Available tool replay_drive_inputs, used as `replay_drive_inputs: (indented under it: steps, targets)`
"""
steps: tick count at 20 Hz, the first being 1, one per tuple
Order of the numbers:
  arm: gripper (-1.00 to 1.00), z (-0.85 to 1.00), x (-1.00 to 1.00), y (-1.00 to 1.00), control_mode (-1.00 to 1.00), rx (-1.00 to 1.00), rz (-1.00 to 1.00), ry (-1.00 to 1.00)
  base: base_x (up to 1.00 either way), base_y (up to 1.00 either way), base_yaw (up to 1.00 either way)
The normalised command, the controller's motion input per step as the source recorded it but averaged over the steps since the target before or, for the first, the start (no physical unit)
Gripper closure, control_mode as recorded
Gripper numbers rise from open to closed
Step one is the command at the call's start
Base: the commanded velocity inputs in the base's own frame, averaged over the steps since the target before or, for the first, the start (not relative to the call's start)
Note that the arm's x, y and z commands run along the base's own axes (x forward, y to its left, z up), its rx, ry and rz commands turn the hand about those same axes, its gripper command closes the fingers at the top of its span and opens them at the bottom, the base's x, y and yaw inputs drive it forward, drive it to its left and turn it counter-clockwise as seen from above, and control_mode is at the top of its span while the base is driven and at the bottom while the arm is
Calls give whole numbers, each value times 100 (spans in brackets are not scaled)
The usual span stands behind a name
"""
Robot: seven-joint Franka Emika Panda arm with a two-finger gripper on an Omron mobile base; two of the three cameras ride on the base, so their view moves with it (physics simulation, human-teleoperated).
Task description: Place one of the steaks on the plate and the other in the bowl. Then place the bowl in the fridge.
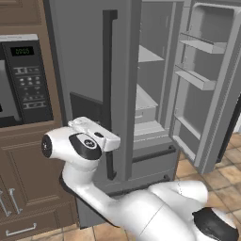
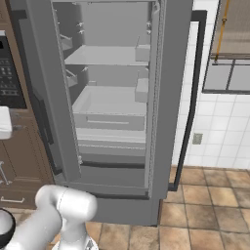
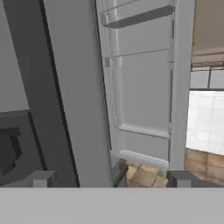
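Fridge (image 2: 171,97): stands with its right door (image 1: 212,84) swung wide toward three o'clock in the left base view, grey shelves (image 2: 105,56) and a lower drawer (image 2: 110,119) bare inside; the left door (image 1: 84,70) with its dark vertical handle (image 1: 109,94) stands partly open.
End effector (image 3: 111,179): fingers apart and holding nothing, its two dark tips (image 3: 43,178) rising at six o'clock in the hand view, pointed at the edge of the partly open left door and the right door's inner bins (image 3: 140,17).
Arm (image 1: 82,146): the white wrist hangs in front of the partly open left door, at about eight o'clock in the left base view.
Bowl, plate and steaks: not among the things pictured here, so their places cannot be told.
Stage: judged from the open doors and free fingers, the fridge looks ready to receive the bowl; whether the steaks are sorted cannot be told.
Handling: the bowl is likely rigid, smooth and fairly light, with a steak that could slide inside; a pinch over the rim wall, kept level, seems the safest hold.
Surroundings: a black microwave panel (image 1: 28,77) sits at nine o'clock in brown cabinets (image 1: 28,188); tiled floor (image 2: 210,205) lies below.
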Motion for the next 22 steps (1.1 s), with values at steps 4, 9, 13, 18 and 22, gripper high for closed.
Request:
replay_drive_inputs:
  steps: [4, 9, 13, 18, 22]
  targets:
    - [-100, 0, -74, -100, -100, 54, 0, -11, 0, 0, 0]
    - [-100, 17, -12, -100, -100, 81, 3, 0, 0, 0, 0]
    - [-100, 6, 34, -100, -100, 81, 0, 5, 0, 0, 0]
    - [-100, -1, 87, -99, -100, 72, 0, 6, 0, 0, 0]
    - [-100, -13, 98, -57, -100, 66, 6, 20, 0, 0, 0]
